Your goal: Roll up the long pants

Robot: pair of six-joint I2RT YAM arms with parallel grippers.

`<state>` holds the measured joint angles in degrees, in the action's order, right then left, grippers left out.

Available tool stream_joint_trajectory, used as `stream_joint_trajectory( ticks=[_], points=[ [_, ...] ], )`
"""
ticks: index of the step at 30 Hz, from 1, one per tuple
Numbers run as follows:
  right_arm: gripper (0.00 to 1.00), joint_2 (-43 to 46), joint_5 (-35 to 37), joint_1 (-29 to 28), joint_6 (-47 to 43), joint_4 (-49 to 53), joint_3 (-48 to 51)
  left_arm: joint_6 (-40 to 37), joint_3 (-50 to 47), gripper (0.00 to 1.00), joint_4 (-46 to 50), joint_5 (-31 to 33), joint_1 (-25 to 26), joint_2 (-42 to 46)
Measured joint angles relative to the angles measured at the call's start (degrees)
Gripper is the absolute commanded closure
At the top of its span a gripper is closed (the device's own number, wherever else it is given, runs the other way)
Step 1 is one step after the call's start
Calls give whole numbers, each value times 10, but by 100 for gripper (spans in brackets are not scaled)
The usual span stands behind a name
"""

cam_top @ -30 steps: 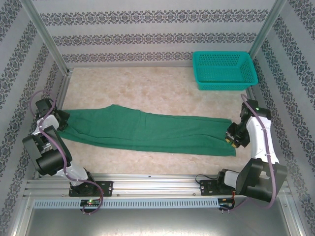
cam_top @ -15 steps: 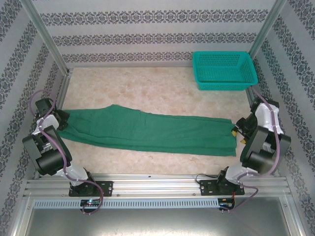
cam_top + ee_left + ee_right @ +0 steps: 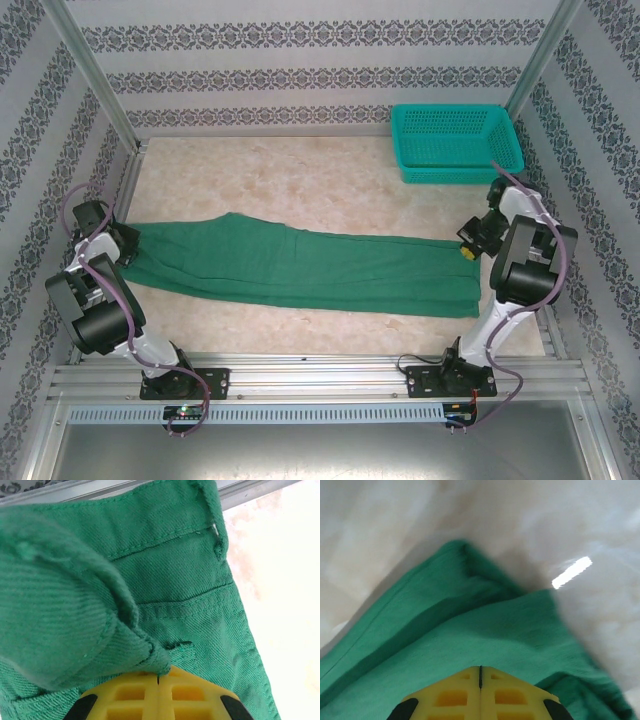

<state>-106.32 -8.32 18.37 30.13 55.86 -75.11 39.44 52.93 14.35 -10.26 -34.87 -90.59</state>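
The beige marbled table (image 3: 300, 170) carries the long pants (image 3: 300, 265), spread flat and well nearer to the arms than the teal mesh basket (image 3: 455, 172). The basket sits in the far right corner. The pants' long axis runs side to side. The leg hems end just nearer than the basket, and the waist points away from it, at the far left edge of the table. The cloth narrows from the crotch toward that waist end.

The left gripper (image 3: 125, 245) sits at the waist end, the end farthest from the basket. In the left wrist view its yellow jaws are pressed together on a raised fold of waistband cloth. The right gripper (image 3: 468, 248) is at the hem end, just nearer than the basket. Its jaws meet with no gap above the hem corner, and whether they pinch any cloth cannot be told.
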Motion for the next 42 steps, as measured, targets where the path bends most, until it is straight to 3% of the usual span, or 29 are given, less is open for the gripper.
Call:
stream_joint_trajectory(
  ticks=[13,14,16,19,24,29,31,33,36,37,42],
  points=[
    [100,-67,-38,-9,0,-32,-10,0,0,100,0,15,0,-1],
    [100,-70,-38,-9,1,-30,-14,0,0,93,1,15,0,-1],
    [100,-78,-42,-9,1,-23,-25,0,0,65,2,15,0,-2],
    [100,-93,-45,-10,1,-12,-47,0,0,44,3,17,1,2],
    [100,-87,-32,-24,1,-28,-47,-13,-29,34,-3,31,37,90],
    [97,-30,16,-66,1,-66,-25,-37,-20,31,-30,21,120,157],
    [95,1,34,-84,0,-76,-17,-46,-16,31,-40,10,144,153],
    [95,30,43,-100,-1,-82,-9,-52,-13,41,-40,1,166,140],
    [95,54,37,-116,-5,-79,-1,-62,0,87,-36,-12,184,99],
    [95,55,31,-120,-7,-76,1,-63,5,94,-34,-16,187,80],
    [95,52,9,-145,-23,-50,24,-64,9,89,-15,-27,187,11]
  ],
)
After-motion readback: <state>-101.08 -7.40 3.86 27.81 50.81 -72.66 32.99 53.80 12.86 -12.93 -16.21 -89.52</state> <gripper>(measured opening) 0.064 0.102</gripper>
